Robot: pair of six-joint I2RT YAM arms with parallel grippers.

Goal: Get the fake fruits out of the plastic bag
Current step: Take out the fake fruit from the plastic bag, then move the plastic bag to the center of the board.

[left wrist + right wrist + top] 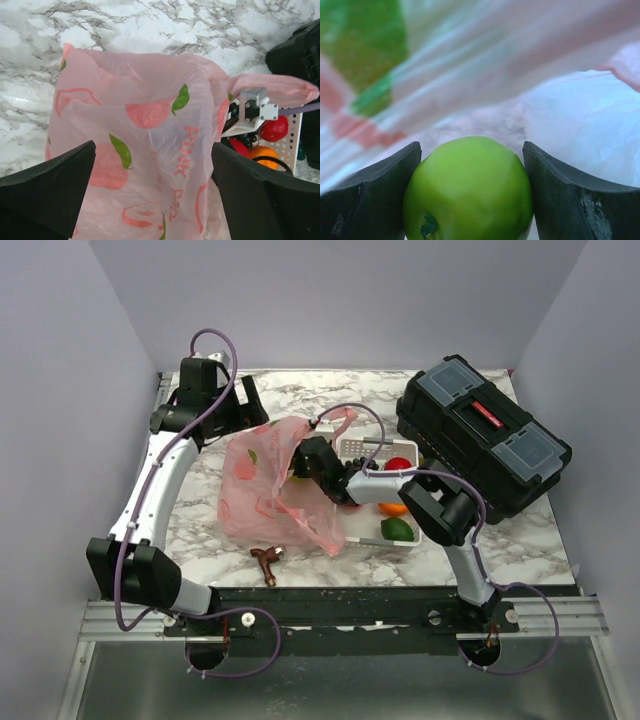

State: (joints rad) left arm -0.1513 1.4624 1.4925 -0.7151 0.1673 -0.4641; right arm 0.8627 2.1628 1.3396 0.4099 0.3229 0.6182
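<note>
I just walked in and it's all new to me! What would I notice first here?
Probably the big pink bag with fruit prints, crumpled in the middle of the marble table. At its opening, the right gripper pinches a shiny light green fruit. A chunky black toolbox sits at the far right.

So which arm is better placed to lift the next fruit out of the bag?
Right. The right gripper is inside the plastic bag, fingers against both sides of the light green fruit. The left gripper hangs open clear of the bag, holding nothing.
</note>
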